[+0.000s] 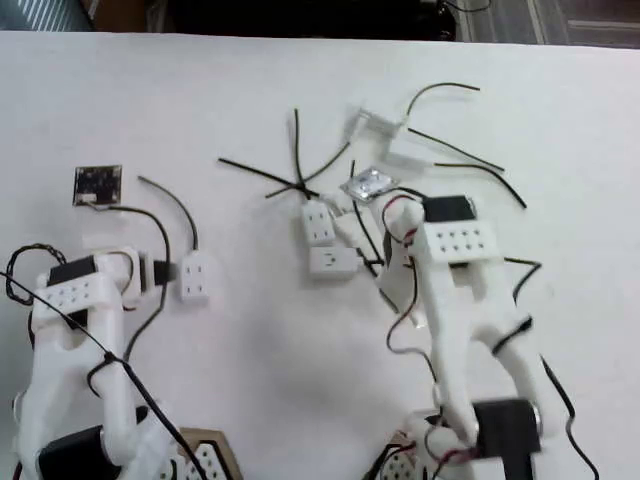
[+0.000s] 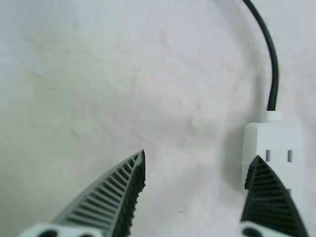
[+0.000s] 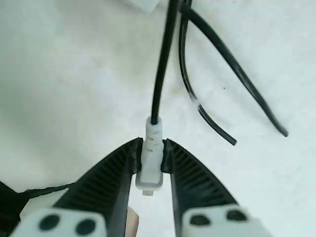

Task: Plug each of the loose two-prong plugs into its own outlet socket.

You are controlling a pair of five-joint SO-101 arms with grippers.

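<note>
Right gripper (image 3: 152, 144) clamped tight on small white two-prong plug (image 3: 149, 174) with black cord (image 3: 163, 64) — right of centre in high view, seemingly just beside two white plastic outlet blocks (image 1: 318, 222). Left gripper (image 2: 200, 157) wide open, holding nothing — third white outlet block (image 1: 195, 277) beside one jaw, left of centre.

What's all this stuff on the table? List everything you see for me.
outlet sockets: three, white; one beside the left arm, two mid-table
plug: one, white, black cord, in the right arm's grip
cords: several, black, loose, far middle
plastic pieces: two, clear or shiny, beyond the middle sockets
square board: one, dark, the left arm's wrist camera
table: one, white
left gripper: open, beside a socket
right gripper: shut on the plug
</note>
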